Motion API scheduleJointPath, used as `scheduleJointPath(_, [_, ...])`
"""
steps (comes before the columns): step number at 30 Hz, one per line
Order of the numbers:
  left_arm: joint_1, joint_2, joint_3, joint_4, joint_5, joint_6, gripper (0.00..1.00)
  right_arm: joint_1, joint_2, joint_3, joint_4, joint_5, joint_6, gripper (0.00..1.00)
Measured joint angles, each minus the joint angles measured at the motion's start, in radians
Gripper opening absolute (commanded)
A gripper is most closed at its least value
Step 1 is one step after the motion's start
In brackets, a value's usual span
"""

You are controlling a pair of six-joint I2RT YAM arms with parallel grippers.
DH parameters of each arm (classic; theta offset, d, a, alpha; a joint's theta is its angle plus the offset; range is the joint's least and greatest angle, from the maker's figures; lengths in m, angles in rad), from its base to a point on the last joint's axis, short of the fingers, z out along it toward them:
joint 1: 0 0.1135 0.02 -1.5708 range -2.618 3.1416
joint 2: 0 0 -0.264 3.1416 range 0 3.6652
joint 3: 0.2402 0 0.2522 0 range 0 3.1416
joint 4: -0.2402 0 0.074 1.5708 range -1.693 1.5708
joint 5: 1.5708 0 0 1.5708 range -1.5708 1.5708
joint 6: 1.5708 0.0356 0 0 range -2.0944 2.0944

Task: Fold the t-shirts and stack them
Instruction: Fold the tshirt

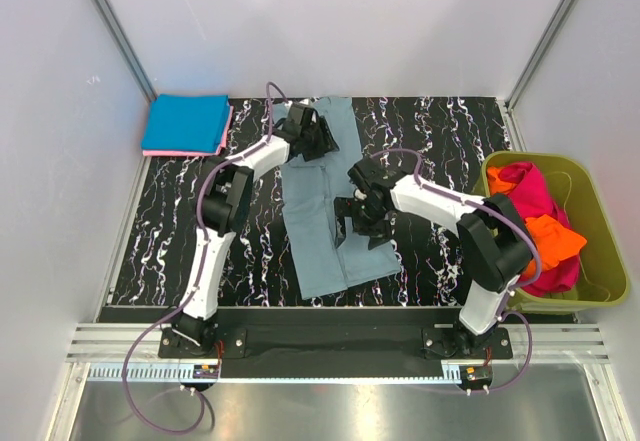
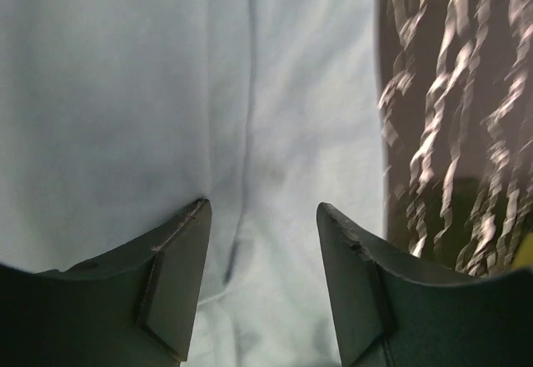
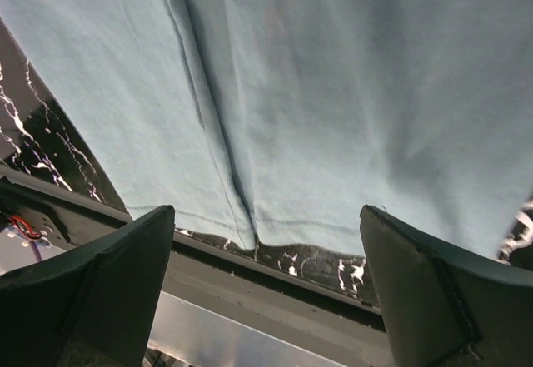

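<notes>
The dusty grey-blue soft cloth t-shirt (image 1: pixel 325 251) lies as a long folded strip down the middle of the black, white-veined marbled table mat (image 1: pixel 180 231). My left gripper (image 1: pixel 316 143) hangs over its 12 o'clock end with the jaws partly apart and nothing between them, while my right gripper (image 1: pixel 362 223) hangs over the strip's right side nearer 6 o'clock, spread wide and empty. At 10 o'clock a folded bright blue t-shirt (image 1: pixel 185 121) sits on a pink t-shirt (image 1: pixel 190 152), and at 3 o'clock the olive-green plastic tub (image 1: pixel 600 231) holds a crumpled magenta t-shirt (image 1: pixel 525 186) and an orange t-shirt (image 1: pixel 550 236).
</notes>
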Motion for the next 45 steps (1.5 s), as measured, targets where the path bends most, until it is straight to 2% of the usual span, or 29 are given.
scheduleJointPath(9, [0.058,0.182,0.245,0.008,0.106,-0.045,0.58,0.02,0.015,-0.148,0.129,-0.108,0.115,1.0])
scheduleJointPath(17, [0.075,0.19,0.254,0.014,0.165,-0.042,0.6,0.079,-0.008,-0.187,0.232,-0.203,0.227,1.0])
scheduleJointPath(23, [0.084,0.122,0.192,-0.037,0.188,0.002,0.62,0.057,-0.066,-0.122,0.154,-0.196,0.191,1.0])
scheduleJointPath(27, [0.087,-0.088,0.008,-0.12,0.192,0.04,0.62,-0.024,-0.139,-0.08,0.082,-0.199,0.123,1.0])
scheduleJointPath(34, [0.091,-0.669,-0.338,-0.18,0.182,0.136,0.59,-0.313,-0.307,-0.185,0.029,-0.209,0.02,0.98])
scheduleJointPath(37, [0.086,-0.898,-0.552,-0.189,0.176,0.15,0.59,-0.33,-0.334,-0.254,0.026,-0.231,-0.015,0.91])
scheduleJointPath(40, [0.063,-1.086,-0.843,-0.199,0.148,0.138,0.59,-0.33,-0.366,-0.353,0.035,-0.247,-0.024,0.8])
scheduleJointPath(45, [-0.015,-1.218,-1.239,-0.288,0.106,0.023,0.59,-0.335,-0.451,-0.506,0.071,-0.248,0.001,0.75])
